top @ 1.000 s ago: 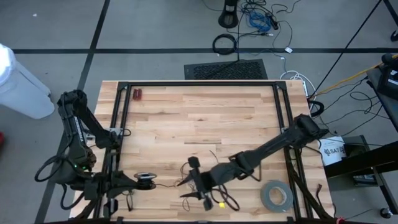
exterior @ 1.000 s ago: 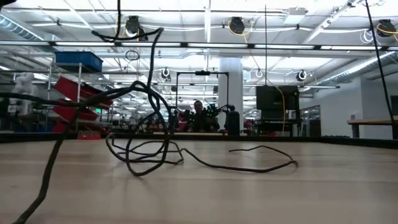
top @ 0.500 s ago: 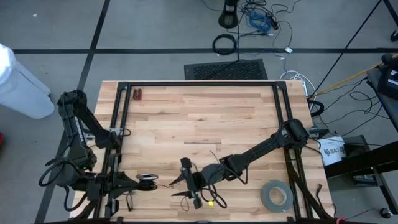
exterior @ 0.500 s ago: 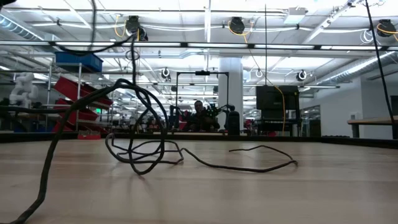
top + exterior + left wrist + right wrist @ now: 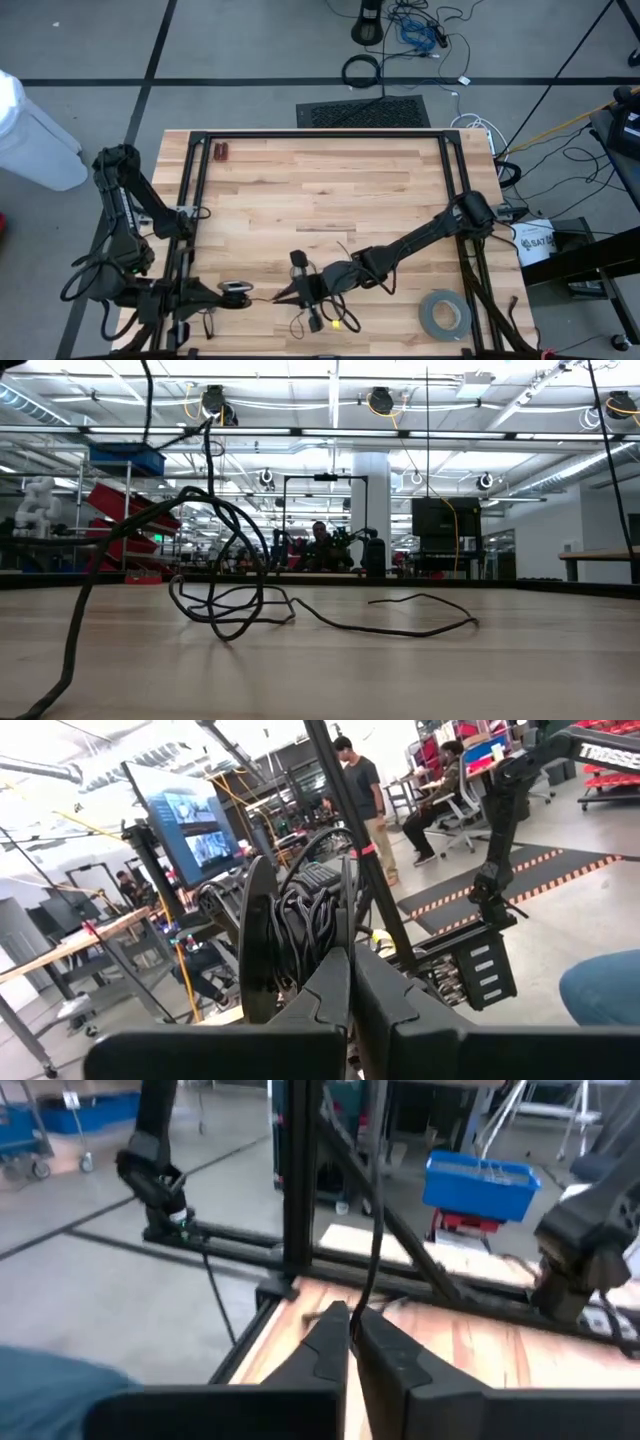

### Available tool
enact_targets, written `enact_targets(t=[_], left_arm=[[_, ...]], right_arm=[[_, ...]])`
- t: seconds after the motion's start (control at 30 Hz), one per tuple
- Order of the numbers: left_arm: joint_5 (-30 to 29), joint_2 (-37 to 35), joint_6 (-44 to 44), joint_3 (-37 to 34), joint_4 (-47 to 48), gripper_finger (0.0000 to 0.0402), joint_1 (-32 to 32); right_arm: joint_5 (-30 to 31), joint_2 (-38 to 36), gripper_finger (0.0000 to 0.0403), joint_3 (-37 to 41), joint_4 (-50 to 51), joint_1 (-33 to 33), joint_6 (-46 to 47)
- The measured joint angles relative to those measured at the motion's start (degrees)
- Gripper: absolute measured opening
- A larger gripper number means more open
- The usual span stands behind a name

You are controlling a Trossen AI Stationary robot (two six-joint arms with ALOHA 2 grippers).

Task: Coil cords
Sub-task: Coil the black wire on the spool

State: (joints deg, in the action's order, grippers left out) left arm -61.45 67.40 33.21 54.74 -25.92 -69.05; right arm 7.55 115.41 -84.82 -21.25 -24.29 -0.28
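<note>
The cord is thin and black. Part of it is wound on a small spool (image 5: 298,918) at my left gripper (image 5: 350,958), which is shut on it near the table's near left corner (image 5: 232,291). From there a strand runs across to my right gripper (image 5: 288,294), which is shut on it (image 5: 352,1323). The cord's loose strands (image 5: 232,608) lie tangled on the wood near the front edge (image 5: 345,300), with one strand rising out of the low view. My left gripper pinches the thin rim of one of the spool's discs (image 5: 318,935) between its two fingers, coming in about level from the table's left. The spool stands beyond the fingertips, lifted clear of the table. My right gripper pinches a single strand (image 5: 362,1295) between its fingertips, reaching about level toward the table's left. The strand rises taut from the fingertips, across the fingers.
A grey tape roll (image 5: 445,313) lies at the near right corner. A small red object (image 5: 220,152) sits at the far left. A black frame (image 5: 320,133) runs along the table's far and side edges. Bare wood lies in the middle and far half.
My right gripper has sunk and gone a little toward the table's left, then shut on a strand of the cord. The raised loop of cord in the low view has dropped lower. The loose strands on the wood have stayed where they were.
</note>
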Motion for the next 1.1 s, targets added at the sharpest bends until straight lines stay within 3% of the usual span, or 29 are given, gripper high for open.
enact_targets(t=[0.47, 0.63, 0.8, 1.1], left_arm=[[1.93, -0.04, -17.71, 0.0, 16.58, 0.0004, 0.74], [3.63, -0.08, -17.75, 0.0, 16.09, 0.0004, 2.15], [10.35, -0.09, -16.19, 0.0, 14.97, 0.0004, 3.57], [11.82, -0.09, -13.43, 0.0, 14.71, 0.0004, 3.68]], right_arm=[[2.93, -9.66, 0.0001, -0.04, 16.98, -2.51, 1.34], [3.2, -10.71, 0.0001, -0.04, 21.72, -3.52, 2.33], [3.13, -10.51, 0.0, -0.04, 24.62, -3.56, 2.65], [2.91, -10.49, 0.0, -0.04, 29.26, -3.63, 2.67]])
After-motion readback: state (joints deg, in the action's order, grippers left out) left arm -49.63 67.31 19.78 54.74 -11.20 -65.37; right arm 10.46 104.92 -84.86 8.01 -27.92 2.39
